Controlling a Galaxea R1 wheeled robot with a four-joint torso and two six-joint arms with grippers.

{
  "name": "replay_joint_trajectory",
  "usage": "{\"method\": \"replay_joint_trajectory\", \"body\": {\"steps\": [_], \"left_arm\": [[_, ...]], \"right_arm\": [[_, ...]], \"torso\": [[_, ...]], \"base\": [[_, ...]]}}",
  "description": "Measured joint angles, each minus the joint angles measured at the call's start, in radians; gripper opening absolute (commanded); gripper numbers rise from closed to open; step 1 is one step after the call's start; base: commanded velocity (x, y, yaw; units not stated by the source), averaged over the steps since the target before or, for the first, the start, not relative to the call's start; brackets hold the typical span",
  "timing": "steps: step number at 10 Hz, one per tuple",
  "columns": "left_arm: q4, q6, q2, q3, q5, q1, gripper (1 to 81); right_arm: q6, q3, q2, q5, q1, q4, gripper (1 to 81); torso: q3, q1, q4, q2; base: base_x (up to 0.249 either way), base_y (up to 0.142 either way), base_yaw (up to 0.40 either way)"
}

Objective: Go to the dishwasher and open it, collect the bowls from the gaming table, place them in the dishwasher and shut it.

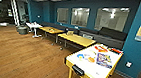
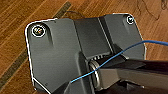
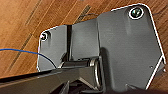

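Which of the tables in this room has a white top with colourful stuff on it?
The gaming table, nearest the camera: white top, yellow rim, yellow sides and legs. The two tables behind it have plain yellow tops; the far small table is white.

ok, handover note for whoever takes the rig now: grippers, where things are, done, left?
Grippers: both wrist views look down at the brown wood-plank floor; open or shut, can't tell.
Things: the long white-topped gaming table with yellow wooden sides stands ahead to the right, by the teal wall. Coloured items lie on its top; too blurred to tell whether they are bowls.
Done: can't be judged from here.
Left: bowls not yet collected.
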Motion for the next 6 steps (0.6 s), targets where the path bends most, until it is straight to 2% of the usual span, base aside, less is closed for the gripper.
{"method": "replay_joint_trajectory", "body": {"steps": [3,6], "left_arm": [[0.0,0.0,0.004,0.001,0.0,0.0,81.1],[0.0,0.0,0.0,-0.001,0.0,0.0,81.1]], "right_arm": [[0.0,0.0,-0.003,0.0,0.0,0.0,81.1],[0.0,0.001,0.008,0.001,0.0,0.0,81.1]], "torso": [[0.0,0.0,0.0,0.0],[0.0,0.001,0.0,0.0]], "base": [[0.137,0.062,0.0],[0.137,0.0,0.0]]}}
